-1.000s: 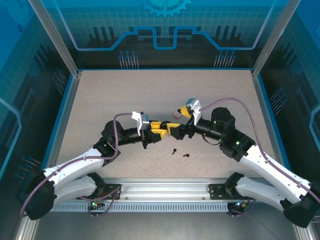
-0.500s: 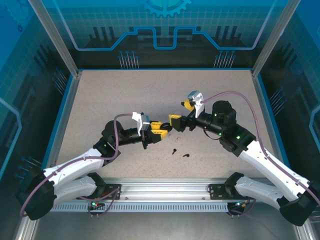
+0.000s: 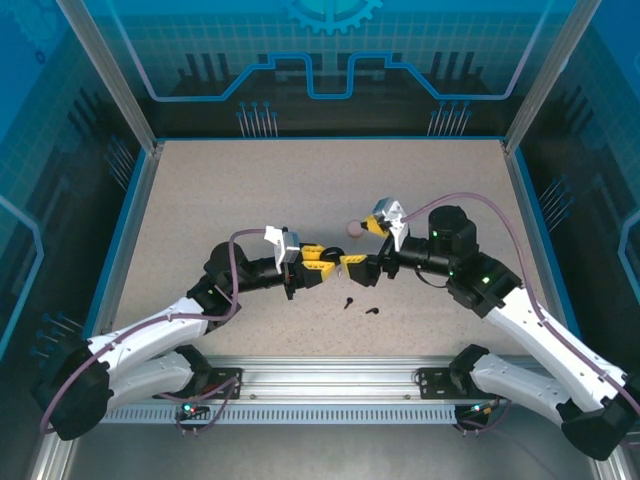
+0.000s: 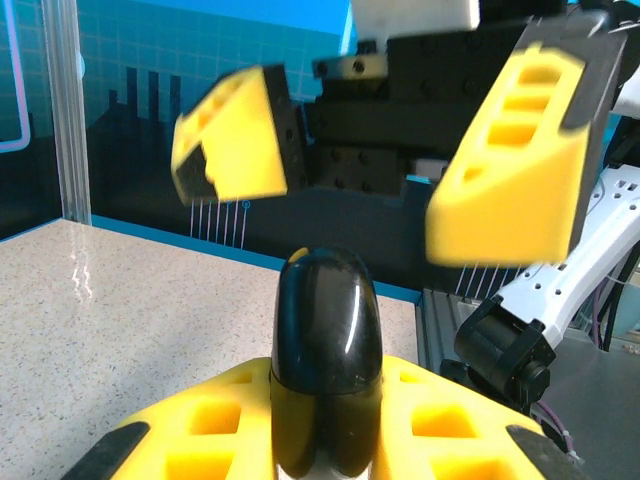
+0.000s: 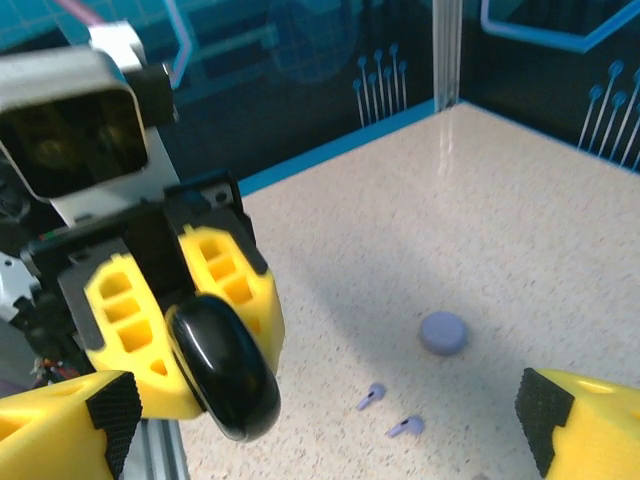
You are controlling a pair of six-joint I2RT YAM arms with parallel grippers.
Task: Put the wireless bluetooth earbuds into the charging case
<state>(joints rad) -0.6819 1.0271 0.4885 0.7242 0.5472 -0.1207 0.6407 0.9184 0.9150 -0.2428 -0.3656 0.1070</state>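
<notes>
- A glossy black oval case [image 4: 325, 370], clamped in the left gripper [image 3: 318, 258], blocks the gap directly ahead of the right gripper [image 3: 365, 243].
- The speckled table [image 3: 250, 190] beyond both grippers lies open.

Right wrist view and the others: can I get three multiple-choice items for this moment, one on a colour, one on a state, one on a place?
1. What colour is the oval case clamped in the left gripper?
A. Black
B. Pink
C. White

2. How does the right gripper stand?
A. Shut on an earbud
B. Shut, empty
C. Wide open, empty

3. Where is the lilac round case?
A. In the left gripper
B. On the table, apart from both grippers
C. In the right gripper

Key:
1. A, glossy black shows between the yellow fingers in both wrist views.
2. C, its fingers stand far apart with nothing between them.
3. B, it lies on the speckled surface near two lilac earbuds.
</notes>
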